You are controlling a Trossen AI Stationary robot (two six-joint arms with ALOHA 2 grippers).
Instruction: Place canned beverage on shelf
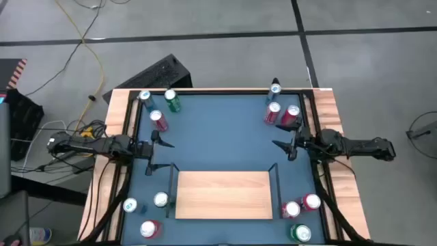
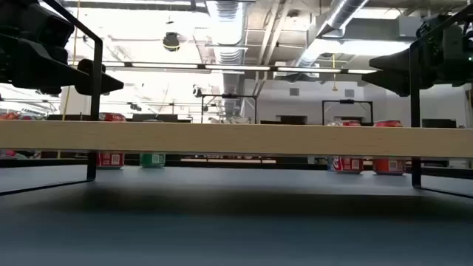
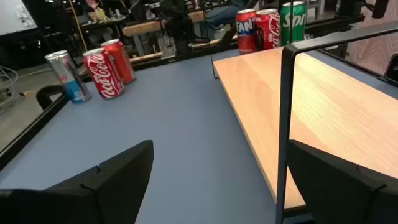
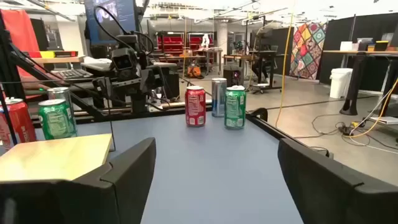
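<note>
We see the shelf (image 1: 224, 195) lying bare on the blue surface (image 1: 218, 130) at its near middle, a light-wood board with thin black rails at the short ends. No can stands on it yet, so we judge the task not begun.

The cans wait in four clusters at the corners of the surface: a red can (image 1: 159, 120), a green can (image 1: 172, 101) and a blue can (image 1: 145, 98) at the far left, three more cans (image 1: 282, 111) at the far right, and other groups near each short end of the shelf, one of them (image 1: 144, 213) on the left and another (image 1: 300, 214) on the right.

A canned beverage is, we judge, a stiff cylinder with thin walls and a smooth, rather slippery skin; if full it has some weight and will tip if nudged high. We would take it across the middle of its body, squarely, with moderate pressure so as not to dent it.

Our left claw (image 1: 162, 155) hovers above the surface just off the shelf's far left corner, the arm reaching in level from the left edge, its fingers spread and holding nothing. Our right claw (image 1: 281, 150) mirrors it beyond the far right corner, likewise released and empty. In each wrist view the two dark fingers stand wide apart, pointing across the surface.
</note>
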